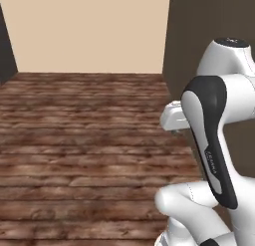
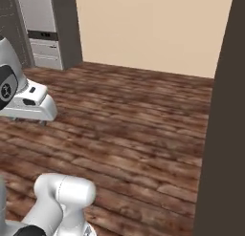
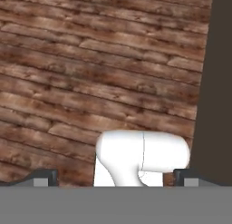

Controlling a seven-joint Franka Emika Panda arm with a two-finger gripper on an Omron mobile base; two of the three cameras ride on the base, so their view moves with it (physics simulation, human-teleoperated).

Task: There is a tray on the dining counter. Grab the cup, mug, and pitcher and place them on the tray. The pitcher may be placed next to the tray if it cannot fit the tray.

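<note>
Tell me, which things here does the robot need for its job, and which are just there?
For the job:
- gripper, open, holding nothing

Just there:
- wooden floor
- beige wall
- dark panel on the right
- tall grey unit in the far corner

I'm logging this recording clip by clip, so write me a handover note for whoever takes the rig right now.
Gripper: open, holding nothing, hanging over the wooden floor.
Job's things: no tray, cup, mug, pitcher or dining counter can be located from these pictures. The views take in floor, a beige wall, a dark panel to the right, and a tall grey appliance at far left.
Done: nothing that can be confirmed.
Left: find the counter, then move all three vessels onto or beside the tray.
</note>
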